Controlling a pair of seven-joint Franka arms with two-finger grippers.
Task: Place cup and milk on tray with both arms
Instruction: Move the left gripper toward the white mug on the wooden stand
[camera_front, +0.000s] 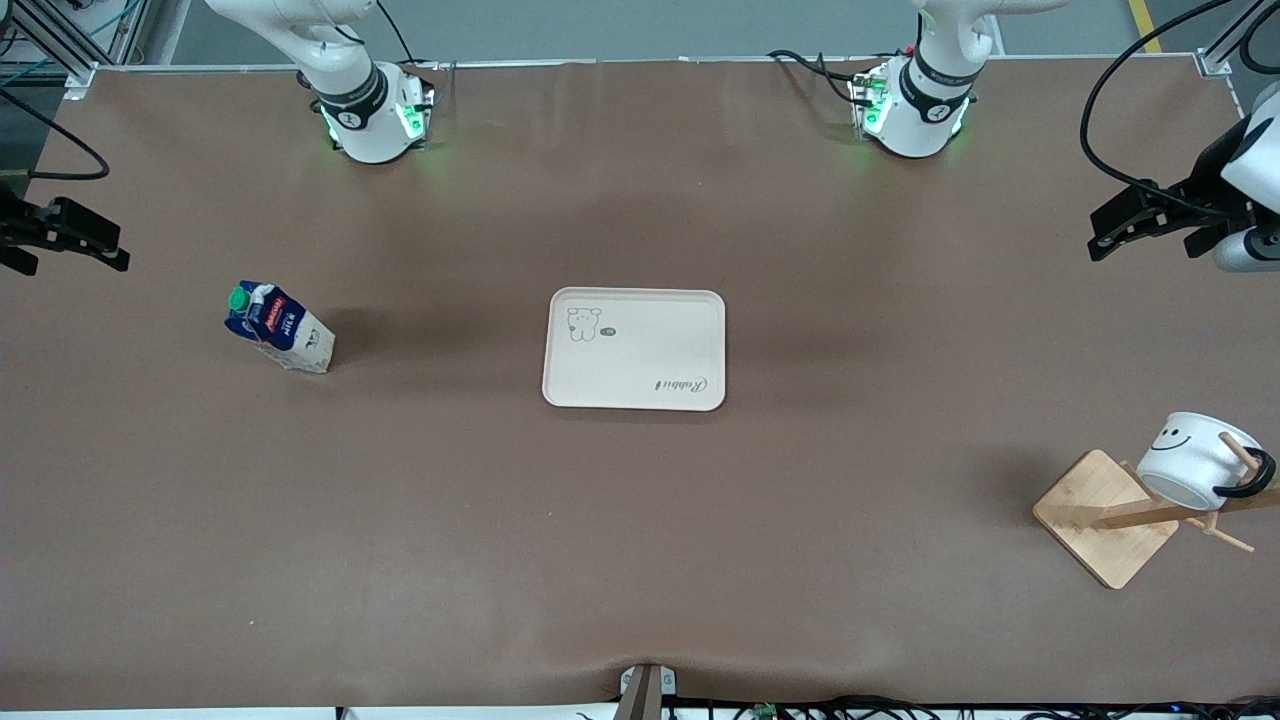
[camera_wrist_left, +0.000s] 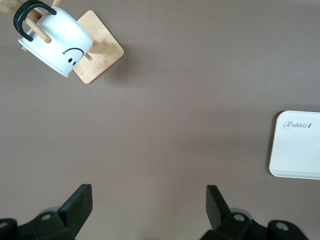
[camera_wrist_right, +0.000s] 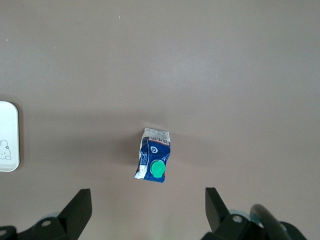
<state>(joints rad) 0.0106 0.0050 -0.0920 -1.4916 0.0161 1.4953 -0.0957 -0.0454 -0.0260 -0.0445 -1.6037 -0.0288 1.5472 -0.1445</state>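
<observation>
The front view looks steeply down from high across the table (camera_front: 640, 560), taking in every edge. Each wrist view looks straight down from well above: the left shares the cup (camera_wrist_left: 56, 44) and tray (camera_wrist_left: 296, 145) edge, the right the milk (camera_wrist_right: 153, 161).

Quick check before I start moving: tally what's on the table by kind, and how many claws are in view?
Trays: 1, the tray, nothing on it
Cartons: 1, the milk, standing
Mugs: 1, the cup, hung on the rack
Wooden racks: 1, the wooden rack
Claws: 2, the left claw and the right claw, both open
Total: 6
</observation>
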